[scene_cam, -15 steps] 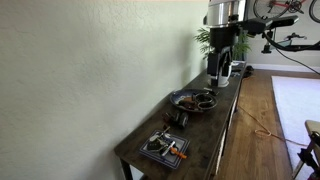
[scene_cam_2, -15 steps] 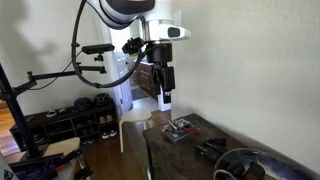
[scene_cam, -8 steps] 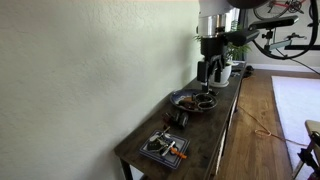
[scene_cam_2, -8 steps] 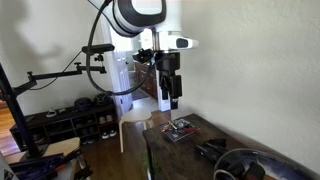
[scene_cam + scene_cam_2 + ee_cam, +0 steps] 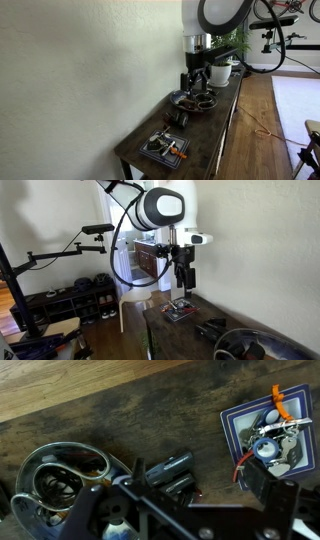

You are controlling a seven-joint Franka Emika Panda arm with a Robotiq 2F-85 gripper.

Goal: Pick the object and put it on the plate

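Observation:
The plate (image 5: 190,101) is a round, dark, shallow dish with a shiny rim. It sits mid-table and holds some dark tangled items. It also shows in the wrist view (image 5: 30,466) and at the lower edge of an exterior view (image 5: 245,345). A black boxy object (image 5: 165,468) lies on the wood between the plate and the tray, and shows in both exterior views (image 5: 177,117) (image 5: 212,330). My gripper (image 5: 195,80) (image 5: 184,278) hangs open and empty above the table, over the plate and black object. In the wrist view (image 5: 175,495) its fingers straddle the black object from above.
A square blue-rimmed tray (image 5: 164,147) (image 5: 179,310) (image 5: 262,435) with an orange item (image 5: 278,400) and small parts sits near the table's end. A plant in a white pot (image 5: 222,72) stands at the far end. The wall runs along one side of the narrow table.
The arm has moved across the table toward the wall, and has come lower. The gripper stays open and empty.

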